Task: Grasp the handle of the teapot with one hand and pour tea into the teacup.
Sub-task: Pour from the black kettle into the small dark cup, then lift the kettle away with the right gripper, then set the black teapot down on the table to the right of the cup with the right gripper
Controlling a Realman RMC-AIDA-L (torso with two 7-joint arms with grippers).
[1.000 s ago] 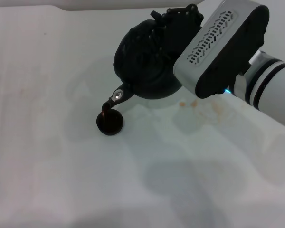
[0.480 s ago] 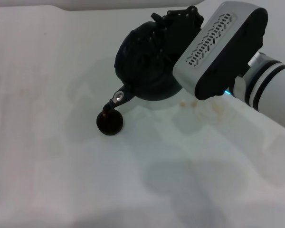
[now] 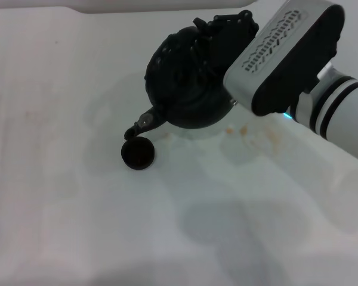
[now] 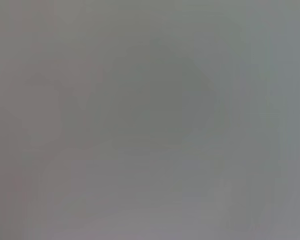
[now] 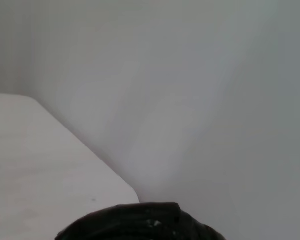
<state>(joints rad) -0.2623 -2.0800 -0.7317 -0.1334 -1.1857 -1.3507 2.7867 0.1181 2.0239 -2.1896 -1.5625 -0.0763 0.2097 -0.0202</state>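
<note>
Teapot hangs tilted over the white table, toward the far edge and right of centre, spout down at the left. Against a second ago the spout has lifted: it was dipped into the cup with a brown stream showing, and now its tip sits just above the cup's far rim, no stream visible. Cup hasn't moved. Amber drops lie on the table just right of the pot. The right gripper is up at the handle, carrying the pot, its fingers closed on the handle. The right wrist view adds only a sliver of the pot's black top, table and wall. The left wrist view is a blank grey blur; left gripper unseen. Plenty of open table toward the near and left edges.
</note>
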